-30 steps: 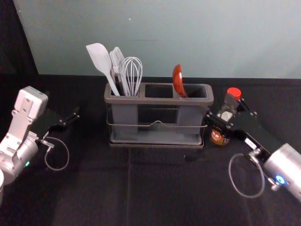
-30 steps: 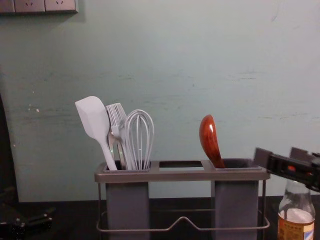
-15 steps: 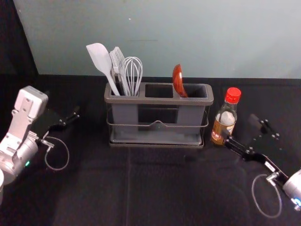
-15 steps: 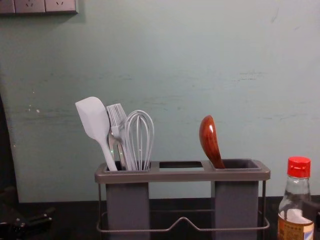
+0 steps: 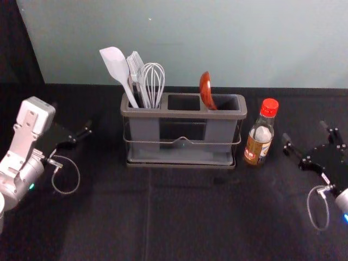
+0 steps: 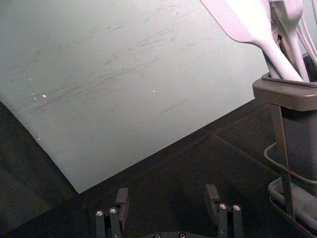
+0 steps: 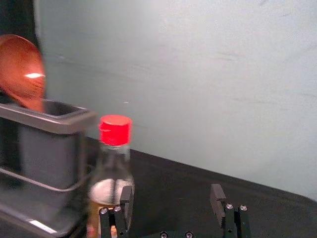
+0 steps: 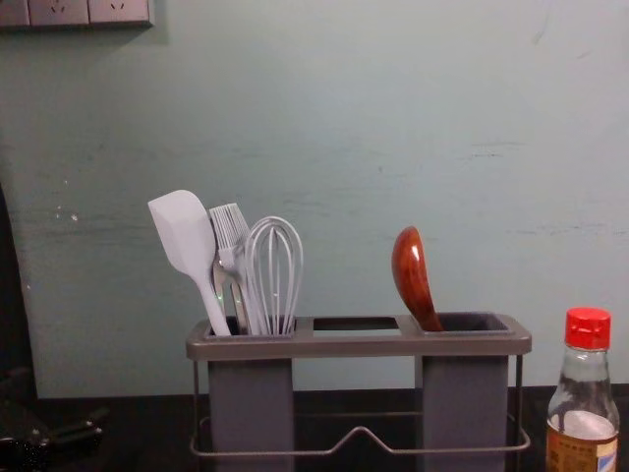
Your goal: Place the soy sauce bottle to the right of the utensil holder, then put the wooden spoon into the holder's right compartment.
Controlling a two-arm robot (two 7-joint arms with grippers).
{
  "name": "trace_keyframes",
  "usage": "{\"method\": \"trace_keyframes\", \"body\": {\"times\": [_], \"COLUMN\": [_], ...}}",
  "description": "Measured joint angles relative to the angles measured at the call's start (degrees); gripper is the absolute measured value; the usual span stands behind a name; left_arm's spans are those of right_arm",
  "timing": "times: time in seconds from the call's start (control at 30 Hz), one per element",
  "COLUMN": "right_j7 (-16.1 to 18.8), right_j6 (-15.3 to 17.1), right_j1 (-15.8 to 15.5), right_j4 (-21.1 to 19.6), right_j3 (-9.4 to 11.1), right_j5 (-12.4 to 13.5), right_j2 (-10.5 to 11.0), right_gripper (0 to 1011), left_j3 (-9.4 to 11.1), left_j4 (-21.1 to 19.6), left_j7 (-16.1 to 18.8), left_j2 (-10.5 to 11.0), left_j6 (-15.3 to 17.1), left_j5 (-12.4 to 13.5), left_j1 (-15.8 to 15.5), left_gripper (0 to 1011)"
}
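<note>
We look finished: bottle (image 5: 258, 144) right of the holder (image 5: 183, 115), spoon (image 5: 206, 92) in its right compartment (image 5: 228, 103). Our right tool (image 5: 305, 134) hangs right of the bottle, our left tool (image 6: 167, 189) left of the holder (both spread, empty).

1 utensil holder (image 5: 183, 114) w/ 3 compts (image 5: 183, 103) is standing, + 1 soy sauce btl (image 5: 253, 150). 1 wooden spoon (image 8: 413, 275), 1 spatula (image 8: 183, 231), 1 whisk (image 8: 275, 261) & 1 brush-like utensil (image 8: 229, 228) are sticking up; metal pcs (image 8: 218, 278), no. unclear, are showing. 3 socket plates (image 8: 59, 11) are showing.
</note>
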Motion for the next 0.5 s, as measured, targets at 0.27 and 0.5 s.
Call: {"method": "trace_keyframes", "body": {"times": [0.27,0.5], "right_j7": [-6.7,-8.8], "right_j6": [-3.3,-4.9], "right_j1": [4.6,8.9], "right_j4": [6.8,12.6], "right_j3": [-0.4,-1.4], "right_j5": [-9.2,-14.0], "right_j2": [-3.6,-5.7], "right_gripper": [1002,1003], "left_j3": [0.0,0.0], "left_j4": [0.0,0.0], "left_j7": [0.0,0.0], "left_j2": [0.0,0.0], "left_j6": [0.0,0.0], "left_j5": [0.0,0.0], "left_j1": [0.0,0.0], "left_gripper": [1005,1005]}}
